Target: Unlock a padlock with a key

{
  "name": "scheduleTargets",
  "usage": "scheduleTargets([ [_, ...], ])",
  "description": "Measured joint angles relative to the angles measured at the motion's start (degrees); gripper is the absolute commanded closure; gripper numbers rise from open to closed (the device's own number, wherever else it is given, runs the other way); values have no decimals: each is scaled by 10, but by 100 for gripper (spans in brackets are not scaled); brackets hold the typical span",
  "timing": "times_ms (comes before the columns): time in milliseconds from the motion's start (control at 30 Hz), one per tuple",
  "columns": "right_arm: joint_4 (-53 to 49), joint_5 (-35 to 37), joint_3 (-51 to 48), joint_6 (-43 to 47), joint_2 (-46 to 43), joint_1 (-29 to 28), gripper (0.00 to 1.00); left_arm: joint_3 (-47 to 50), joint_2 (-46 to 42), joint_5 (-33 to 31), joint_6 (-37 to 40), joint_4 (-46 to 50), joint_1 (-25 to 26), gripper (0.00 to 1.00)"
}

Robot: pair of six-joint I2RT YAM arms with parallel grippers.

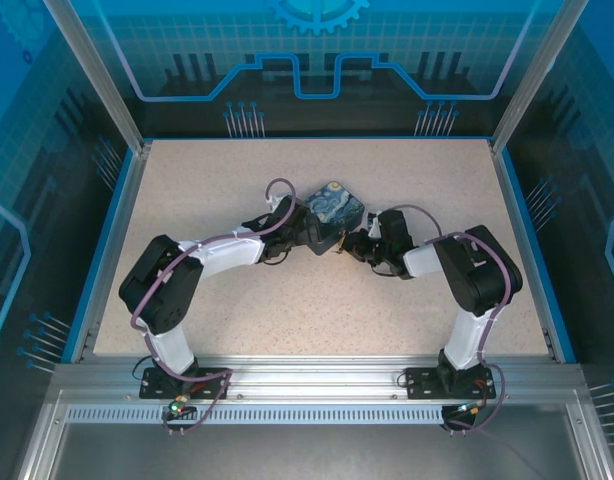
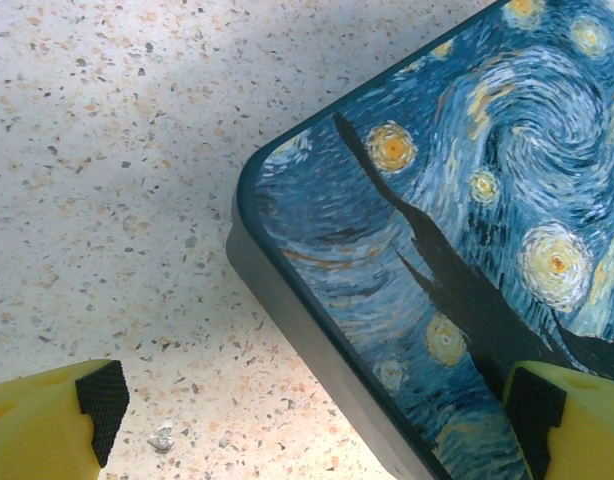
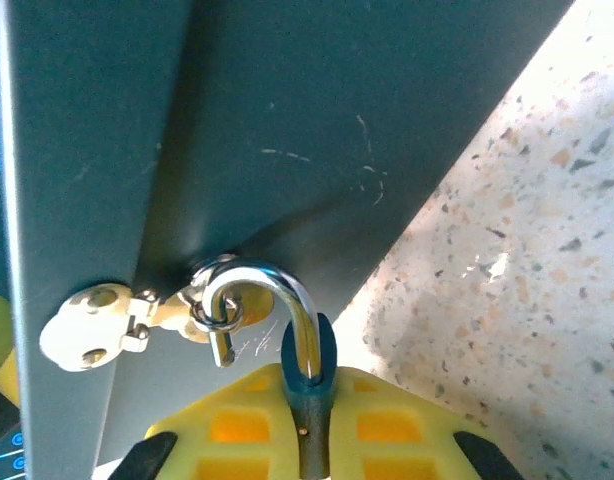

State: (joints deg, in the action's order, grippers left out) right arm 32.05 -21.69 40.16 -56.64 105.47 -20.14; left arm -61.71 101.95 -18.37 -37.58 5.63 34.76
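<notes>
My right gripper (image 3: 309, 440) is shut on the padlock (image 3: 309, 395), a small dark bluish body pinched between the yellow fingers (image 3: 397, 425). Its chrome shackle (image 3: 287, 290) curves up and hooks through a small ring (image 3: 215, 315) at the tin's latch (image 3: 87, 338). The shackle's short free end hangs outside the lock body. The key is out of view. From above, the right gripper (image 1: 352, 245) sits at the tin's near right corner. My left gripper (image 2: 317, 415) is open, its pads (image 2: 102, 400) straddling the near edge of the tin, touching nothing.
The tin (image 1: 334, 208) printed with a blue-and-yellow swirly painting lies mid-table between both arms, its lid (image 2: 437, 200) close under the left wrist. Speckled tabletop (image 1: 287, 300) surrounds it, bounded by a blue frame (image 1: 107, 230).
</notes>
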Motion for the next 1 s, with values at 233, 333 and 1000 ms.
scheduleTargets([
  [233, -18, -27, 17, 37, 6, 12, 100, 0, 3, 4, 0, -7, 0, 3],
  [333, -30, -34, 31, 56, 11, 17, 100, 0, 4, 4, 0, -9, 0, 3],
  [1000, 96, -101, 38, -24, 81, 66, 100, -4, 16, 23, 0, -30, 0, 5],
])
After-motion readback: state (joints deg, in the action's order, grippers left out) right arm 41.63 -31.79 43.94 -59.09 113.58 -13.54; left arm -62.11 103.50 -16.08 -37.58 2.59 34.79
